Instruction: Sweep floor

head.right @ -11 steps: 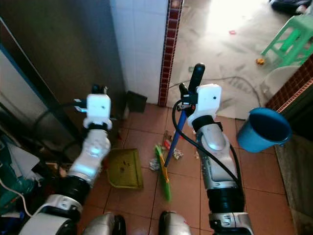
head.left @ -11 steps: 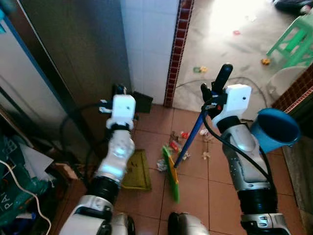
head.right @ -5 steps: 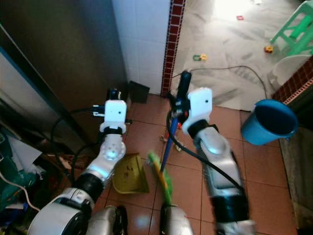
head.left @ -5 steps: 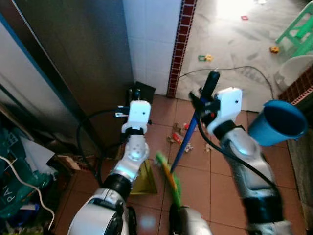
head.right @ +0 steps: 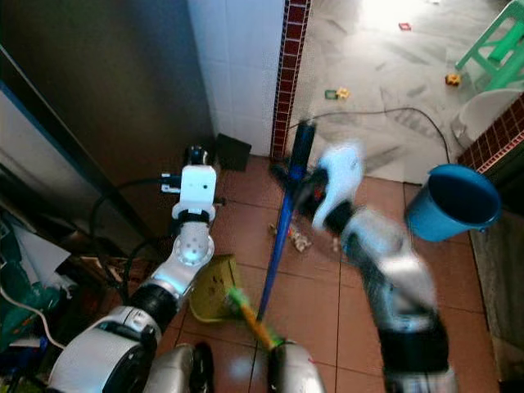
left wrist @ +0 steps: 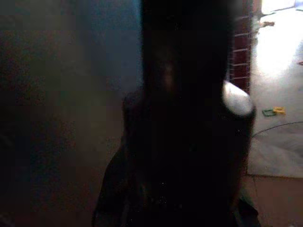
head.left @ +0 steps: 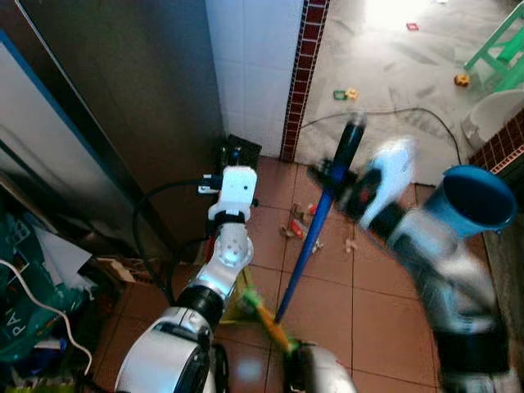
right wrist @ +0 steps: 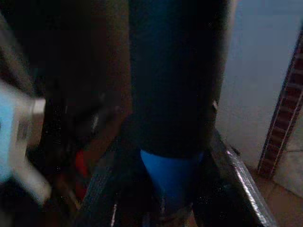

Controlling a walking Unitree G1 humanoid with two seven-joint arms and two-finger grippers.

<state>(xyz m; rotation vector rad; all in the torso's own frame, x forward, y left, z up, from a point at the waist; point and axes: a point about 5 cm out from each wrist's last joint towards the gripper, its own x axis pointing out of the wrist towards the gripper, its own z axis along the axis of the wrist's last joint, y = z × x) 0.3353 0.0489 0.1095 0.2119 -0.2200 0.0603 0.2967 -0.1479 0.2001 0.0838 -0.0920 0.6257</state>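
A: The right gripper [head.left: 340, 176] is clamped round the black grip of the broom [head.left: 315, 225] — the right wrist view shows the handle wedged between its fingers. The arm is blurred.

B: And the left gripper [head.left: 232, 154]?

A: Raised near the dark wall, holding the dustpan's upright handle; the yellow dustpan [head.right: 211, 282] sits on the tiles below it. Its fingers are closed on the handle.

B: How far along?

A: Early to middle, I'd judge. A small litter pile [head.left: 301, 227] lies on the red tiles beyond the broom's green head [head.left: 266, 315], and more scraps [head.left: 344, 94] dot the pale floor past the doorway.

B: Changes?

A: Half a second ago the head lay further out — now it has swung in beside the dustpan, and the handle leans more steeply.
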